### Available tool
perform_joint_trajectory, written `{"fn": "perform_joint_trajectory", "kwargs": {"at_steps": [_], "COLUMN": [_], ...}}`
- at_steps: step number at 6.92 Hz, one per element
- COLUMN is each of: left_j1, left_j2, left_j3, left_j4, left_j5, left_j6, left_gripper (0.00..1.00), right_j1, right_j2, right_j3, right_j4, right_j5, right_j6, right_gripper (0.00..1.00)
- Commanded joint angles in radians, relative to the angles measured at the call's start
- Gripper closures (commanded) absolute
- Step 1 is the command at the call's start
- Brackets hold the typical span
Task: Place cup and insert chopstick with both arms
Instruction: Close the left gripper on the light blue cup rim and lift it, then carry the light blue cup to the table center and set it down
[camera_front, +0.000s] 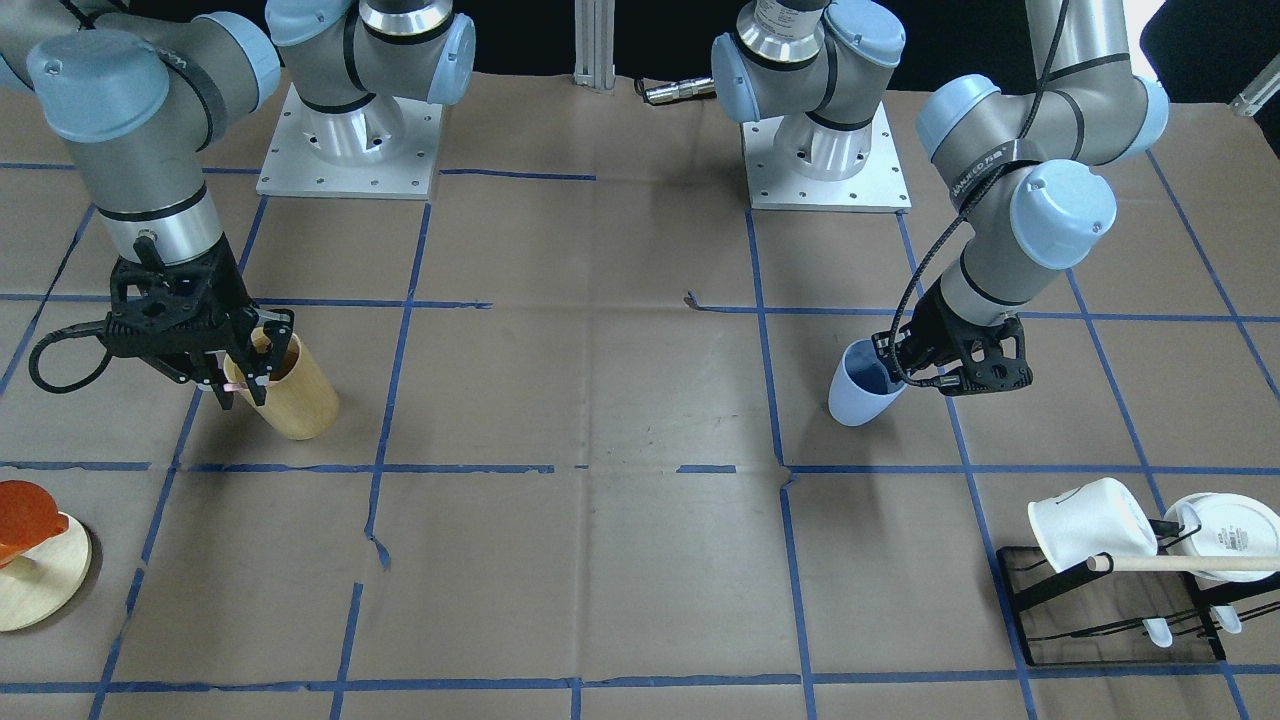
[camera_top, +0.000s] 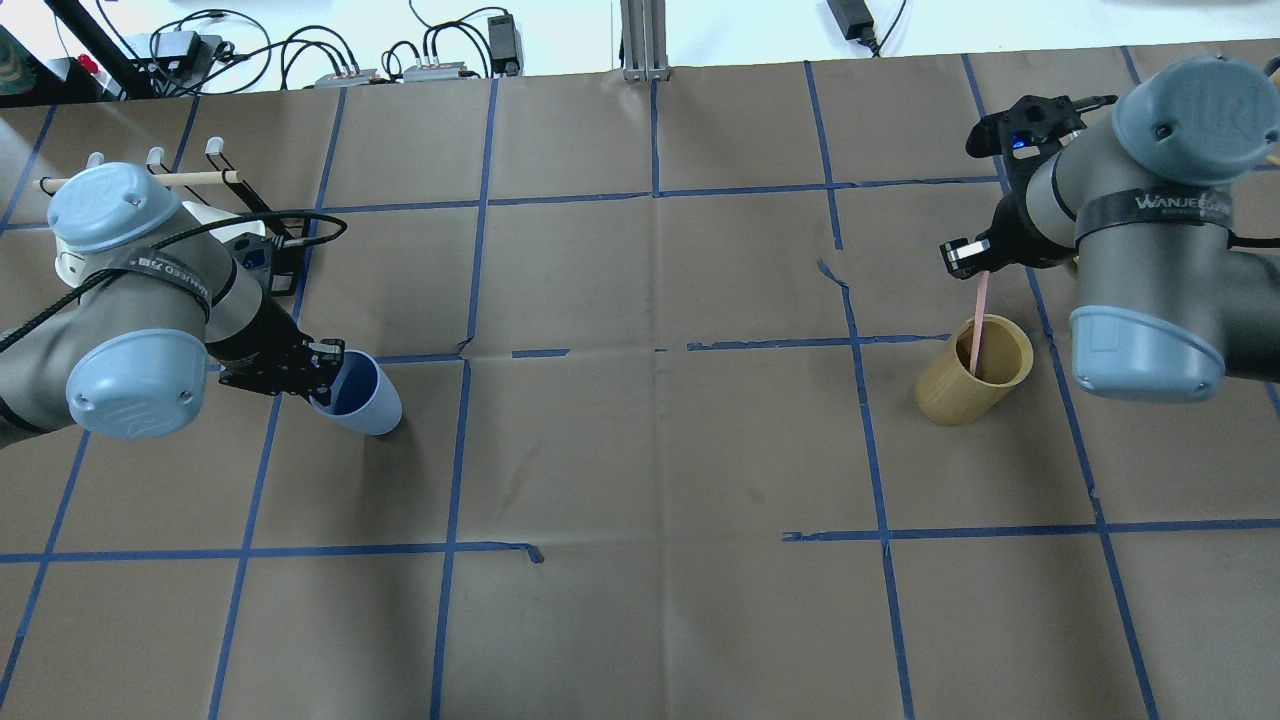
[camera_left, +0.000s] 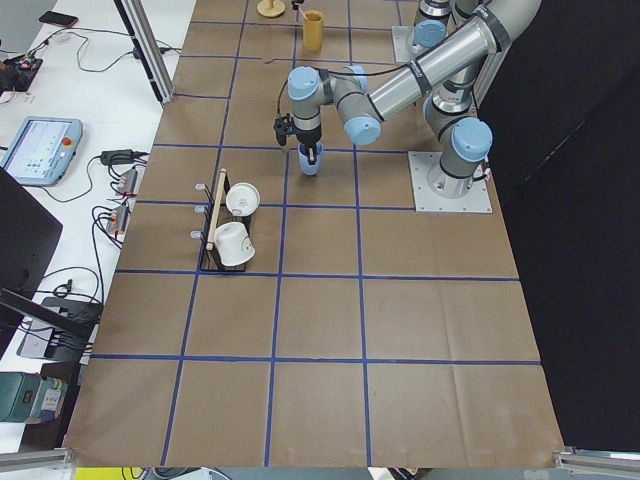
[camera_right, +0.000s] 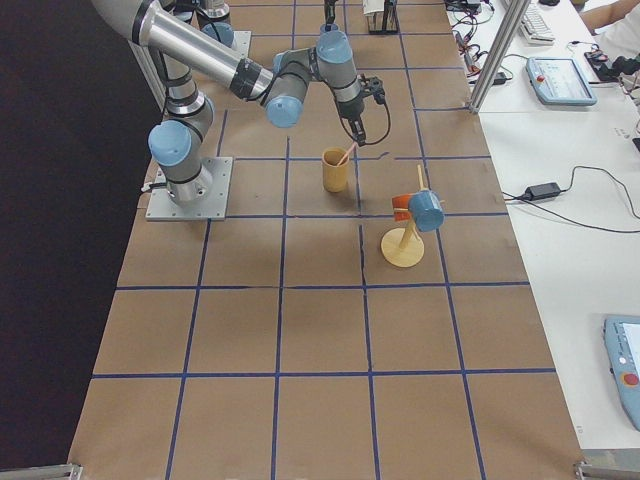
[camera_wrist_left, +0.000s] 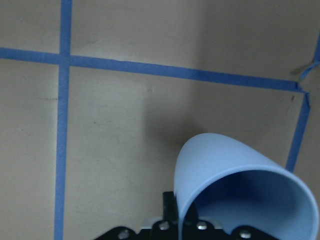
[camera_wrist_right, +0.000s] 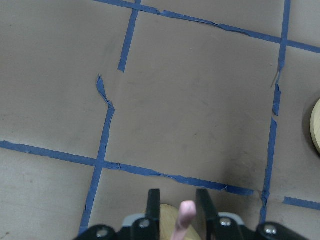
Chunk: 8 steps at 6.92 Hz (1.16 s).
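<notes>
My left gripper (camera_top: 322, 374) is shut on the rim of the pale blue cup (camera_top: 360, 398) and holds it tilted, low over the table. I cannot tell whether its base touches. The cup also shows in the front view (camera_front: 858, 388) and fills the lower right of the left wrist view (camera_wrist_left: 235, 185). My right gripper (camera_top: 980, 268) is closing on the top of the pink chopstick (camera_top: 977, 325). The stick's lower end stands inside the tan wooden cup (camera_top: 972, 388). In the right wrist view the stick (camera_wrist_right: 184, 220) sits between the fingers (camera_wrist_right: 153, 205).
A black rack (camera_front: 1110, 620) with white mugs (camera_front: 1090, 522) and a beige dowel (camera_front: 1190, 563) stands beyond the left arm. A round wooden stand (camera_front: 40, 580) with an orange piece sits beyond the right arm. The arm bases (camera_front: 350, 140) are at the robot's side.
</notes>
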Motion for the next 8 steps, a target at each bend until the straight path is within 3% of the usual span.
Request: {"fn": "perform_joint_trajectory", "kwargs": {"at_steps": [1, 4, 6, 8], "left_j1": [-0.184, -0.441, -0.554, -0.566], "left_j2": [-0.051, -0.197, -0.306, -0.309], "left_j3": [0.105, 0.315, 0.383, 0.375], "left_j4": [-0.003, -0.006, 0.007, -0.004], "left_j5": [-0.023, -0.047, -0.07, -0.067], "left_j6": [-0.243, -0.376, -0.443, -0.443], "left_gripper": [1.0, 0.99, 0.99, 0.97], "right_j1": [-0.001, -0.001, -0.001, -0.003], "right_j2": [0.0, -0.002, -0.006, -0.011], "right_j3": [0.0, -0.006, -0.009, -0.026], "right_j4": [0.006, 0.006, 0.006, 0.009], "right_j5": [-0.001, -0.003, -0.003, -0.003], "right_j6": [0.002, 0.002, 0.002, 0.008], "right_gripper": [0.77, 0.88, 0.88, 0.88]}}
